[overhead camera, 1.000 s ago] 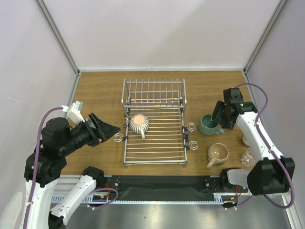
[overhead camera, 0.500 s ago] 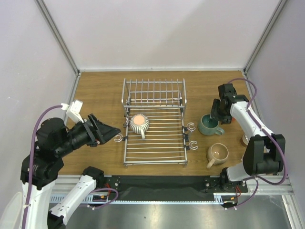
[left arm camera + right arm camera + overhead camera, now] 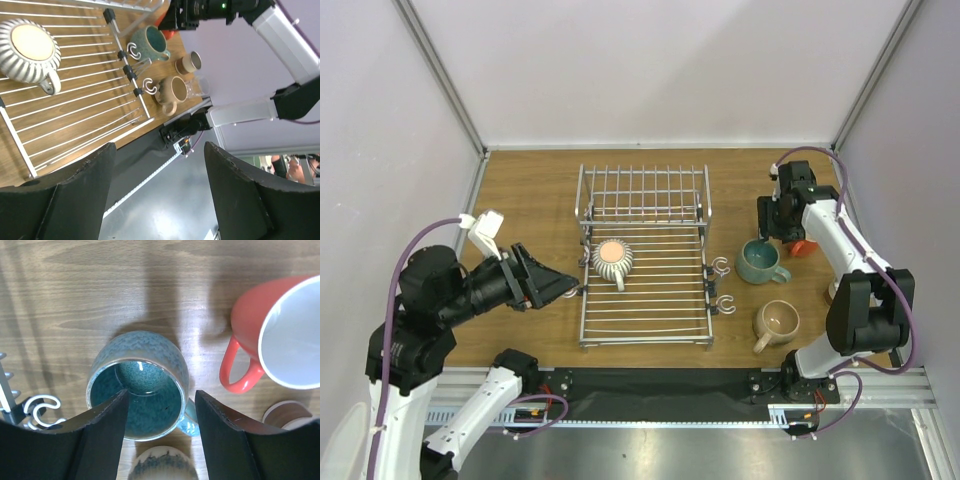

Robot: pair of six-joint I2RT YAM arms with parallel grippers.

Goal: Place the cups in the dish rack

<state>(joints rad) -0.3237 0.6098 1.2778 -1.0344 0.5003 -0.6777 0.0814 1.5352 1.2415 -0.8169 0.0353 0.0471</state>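
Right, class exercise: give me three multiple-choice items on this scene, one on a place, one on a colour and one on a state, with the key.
1. Where is the ribbed mug?
A) on the rack's flat base
B) beside it
C) under it

2. What colour is the inside of the red mug?
A) black
B) white
C) teal

3. How is the left gripper?
A) shut on a mug
B) shut, empty
C) open, empty

Key:
1 A, it lies on the base wires.
2 B, the right wrist view shows a white inside.
3 C, its jaws stand apart with nothing between them.
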